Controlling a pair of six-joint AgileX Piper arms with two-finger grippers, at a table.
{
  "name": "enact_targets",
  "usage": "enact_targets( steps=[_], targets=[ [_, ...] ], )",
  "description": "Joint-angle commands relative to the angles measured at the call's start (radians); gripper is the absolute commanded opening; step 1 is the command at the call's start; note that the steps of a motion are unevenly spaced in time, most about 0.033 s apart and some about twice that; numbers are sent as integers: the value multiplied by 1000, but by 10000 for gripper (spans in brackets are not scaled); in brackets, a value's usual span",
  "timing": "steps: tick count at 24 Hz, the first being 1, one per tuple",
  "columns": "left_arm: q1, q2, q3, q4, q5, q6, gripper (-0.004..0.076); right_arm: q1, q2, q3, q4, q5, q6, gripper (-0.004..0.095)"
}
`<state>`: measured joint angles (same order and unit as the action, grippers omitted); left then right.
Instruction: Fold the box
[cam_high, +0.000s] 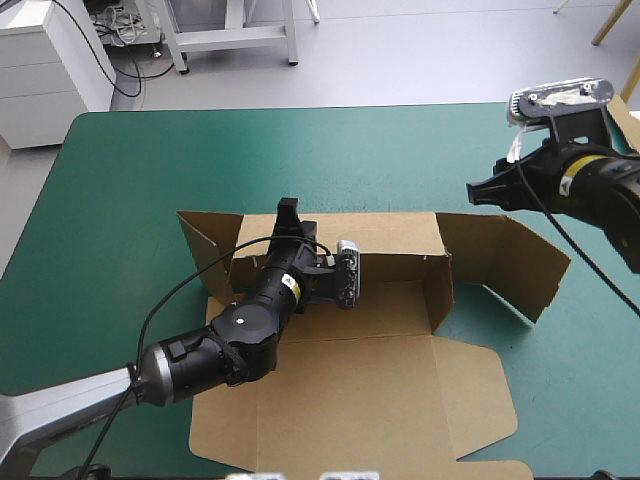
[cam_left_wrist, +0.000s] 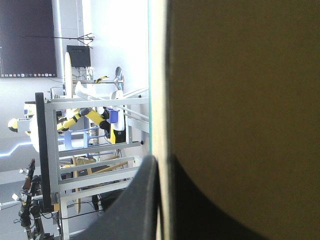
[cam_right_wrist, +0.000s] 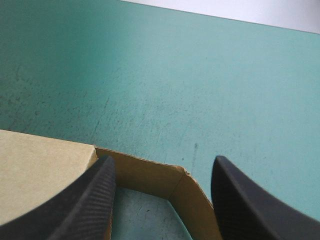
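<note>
**Left gripper pinches the far wall; right gripper open above the splayed right flap**

The brown box (cam_high: 380, 385) lies mid-table on the teal-green cover (cam_high: 150, 180), its long axis running left to right; the far wall (cam_high: 395, 235) stands raised, the lid panel (cam_high: 350, 420) lies flat toward the robot, and the right-hand flap (cam_high: 510, 262) angles outward, away from the tray.

The left gripper (cam_high: 289, 214) reaches in from the near left and sits on the top edge of the far wall, toward that wall's left end; in its wrist view the black fingers (cam_left_wrist: 145, 200) are all but together with the board's edge between them, so it is clamped on the box (cam_left_wrist: 240, 100).

The right gripper (cam_high: 478, 190) hangs beyond the far right corner, near the right-hand flap but apart from it; it is the nearer arm to that flap. In its wrist view the fingers (cam_right_wrist: 95, 200) stand wide apart and hold nothing; the bent corner of the box (cam_right_wrist: 145, 172) lies ahead of and below the gap between them, bare cover beyond it; how far above the board they hang cannot be told.

By my reading the coming move turns on that flap: it lies just toward the robot and below the open fingers, so the right gripper would need to drop over its upper edge while the left steadies the wall.
</note>
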<state>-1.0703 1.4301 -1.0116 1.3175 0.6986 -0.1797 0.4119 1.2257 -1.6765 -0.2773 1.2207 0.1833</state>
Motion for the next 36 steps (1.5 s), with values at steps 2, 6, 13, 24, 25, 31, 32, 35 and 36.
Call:
enact_targets(
  steps=[2, 6, 13, 24, 25, 31, 32, 35, 36],
  targets=[
    [1, -33, -19, 21, -9, -14, -8, -152, 75, -63, 172, -51, -157, 538],
    [1, -33, -19, 21, -10, -14, -8, -268, 175, -72, 332, -51, -271, 538],
    [1, -33, -19, 24, -15, -8, -8, -309, 335, -72, 392, -53, -416, 538],
    [1, -33, -19, 26, -44, -11, -8, -309, 441, -100, 517, -51, -515, 538],
    [1, -33, -19, 26, -51, -11, -8, -309, 441, -98, 517, -51, -509, 538],
    [1, -33, -19, 26, -62, -11, -8, -309, 392, -28, 520, -49, -506, 538],
    [1, -33, -19, 26, -62, -11, -8, -309, 385, -28, 520, -49, -508, 537],
    [1, -33, -19, 26, -62, -11, -8, -309, 360, -9, 517, -49, -526, 538],
    [1, -33, -19, 26, -62, -11, -8, -309, 355, 5, 513, -49, -534, 537]
  ],
)
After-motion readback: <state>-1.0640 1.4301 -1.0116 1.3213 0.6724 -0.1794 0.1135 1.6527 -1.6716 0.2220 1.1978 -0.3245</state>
